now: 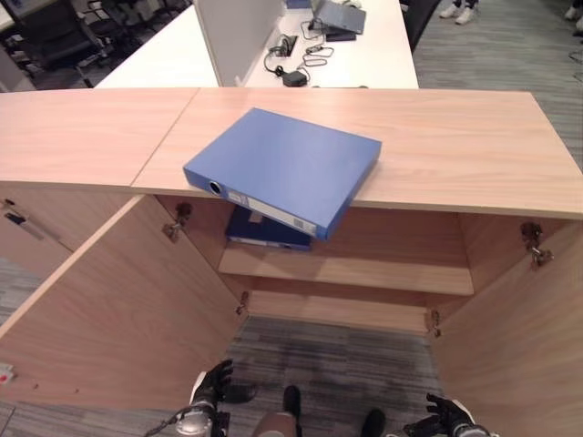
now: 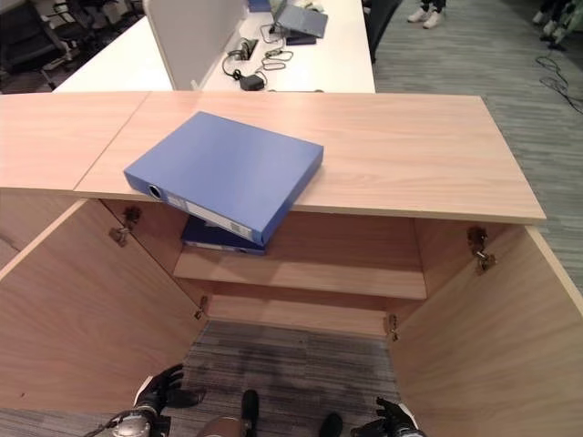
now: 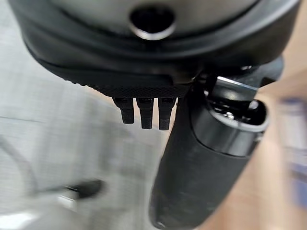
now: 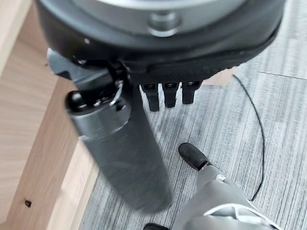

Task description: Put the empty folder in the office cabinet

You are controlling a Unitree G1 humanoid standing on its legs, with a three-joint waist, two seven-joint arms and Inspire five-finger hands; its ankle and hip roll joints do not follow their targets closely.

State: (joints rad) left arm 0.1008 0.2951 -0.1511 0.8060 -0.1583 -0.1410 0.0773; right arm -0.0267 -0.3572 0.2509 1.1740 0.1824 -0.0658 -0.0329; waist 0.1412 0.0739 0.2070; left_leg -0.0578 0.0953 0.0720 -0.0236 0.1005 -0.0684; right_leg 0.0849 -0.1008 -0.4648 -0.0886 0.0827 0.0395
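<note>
Wooden cabinet top (image 1: 455,146) carries your blue folder (image 1: 287,164) lying flat, long axis diagonal, spine corner overhanging the open cabinet (image 1: 364,273). Left hand (image 1: 214,387) and right hand (image 1: 448,417) hang low, fingers relaxed, holding nothing.

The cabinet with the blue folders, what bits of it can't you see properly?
- Second blue folder on the cabinet shelf: mostly hidden by the cabinet top and the blue folder overhanging it, both eye views.
- Space below the shelf: partly hidden by the shelf.
- Left wrist view: surroundings past the left hand blurred.
- Whether either folder is empty: both closed.
</note>
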